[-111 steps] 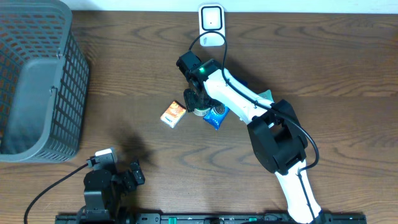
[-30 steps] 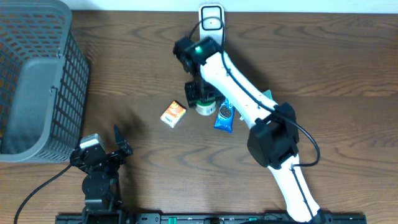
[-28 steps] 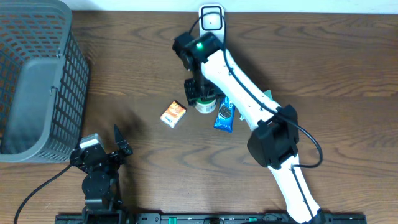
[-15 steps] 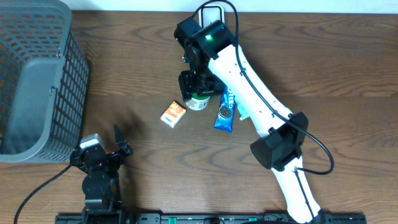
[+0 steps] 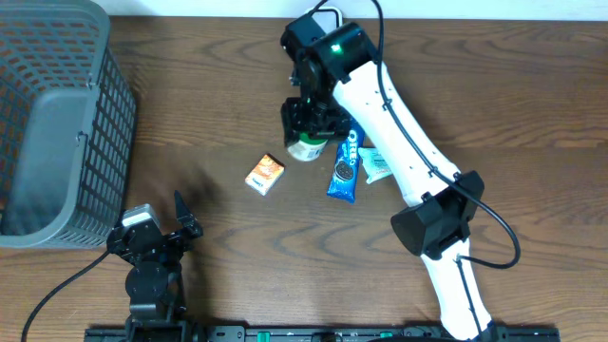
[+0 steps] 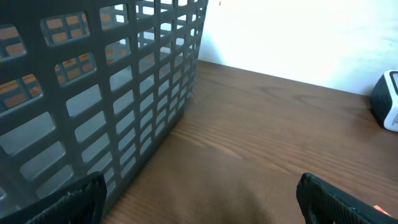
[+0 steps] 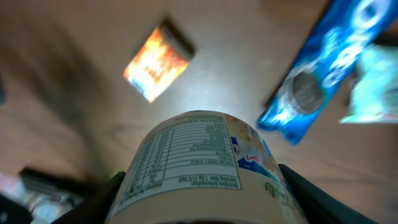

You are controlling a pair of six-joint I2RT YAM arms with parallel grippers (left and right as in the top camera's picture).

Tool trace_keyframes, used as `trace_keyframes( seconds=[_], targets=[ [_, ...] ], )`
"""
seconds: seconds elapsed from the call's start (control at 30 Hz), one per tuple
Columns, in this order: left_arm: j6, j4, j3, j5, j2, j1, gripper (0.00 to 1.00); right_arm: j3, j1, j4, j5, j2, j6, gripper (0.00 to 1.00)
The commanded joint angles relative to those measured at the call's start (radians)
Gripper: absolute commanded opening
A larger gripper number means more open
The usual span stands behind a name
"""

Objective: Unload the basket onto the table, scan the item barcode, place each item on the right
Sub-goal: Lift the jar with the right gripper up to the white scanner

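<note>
A dark wooden table is seen, with a grey basket at its left edge. A labelled tub is pinched by the right gripper and held above the table, between an orange box and a blue Oreo pack. The left gripper is spread wide beside the basket.

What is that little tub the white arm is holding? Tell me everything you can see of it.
The tub is small, round and cream-coloured, seemingly plastic or coated paper, with a printed nutrition panel, blue and orange artwork and a green edge. The right gripper clamps its sides, apparently above the wooden table. No barcode shows on the visible side.
</note>
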State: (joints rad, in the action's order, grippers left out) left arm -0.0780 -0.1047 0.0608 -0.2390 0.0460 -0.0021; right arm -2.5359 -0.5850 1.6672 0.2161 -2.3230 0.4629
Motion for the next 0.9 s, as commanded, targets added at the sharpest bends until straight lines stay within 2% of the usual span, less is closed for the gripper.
trace_keyframes(
  seconds=[0.0,0.17,0.33,0.5,0.7,0.87],
  targets=[
    [0.006,-0.008,-0.029,-0.008,0.004,-0.004,0.98,-0.068,0.058,-0.054,-0.084,0.04,-0.024,0.54],
    [0.006,-0.009,-0.029,-0.008,0.004,-0.004,0.98,-0.097,0.113,-0.227,-0.109,0.04,-0.083,0.54],
    [0.006,-0.009,-0.029,-0.008,0.004,-0.004,0.98,-0.076,0.126,-0.385,-0.319,0.04,-0.082,0.47],
    [0.006,-0.009,-0.029,-0.008,0.004,-0.004,0.98,-0.038,0.114,-0.526,-0.472,0.039,-0.082,0.45],
    [0.006,-0.009,-0.029,-0.008,0.004,-0.004,0.98,0.093,0.112,-0.773,-0.578,0.039,-0.082,0.42],
    [0.006,-0.009,-0.029,-0.008,0.004,-0.004,0.98,0.255,0.112,-1.059,-0.581,0.039,-0.082,0.4]
  ],
)
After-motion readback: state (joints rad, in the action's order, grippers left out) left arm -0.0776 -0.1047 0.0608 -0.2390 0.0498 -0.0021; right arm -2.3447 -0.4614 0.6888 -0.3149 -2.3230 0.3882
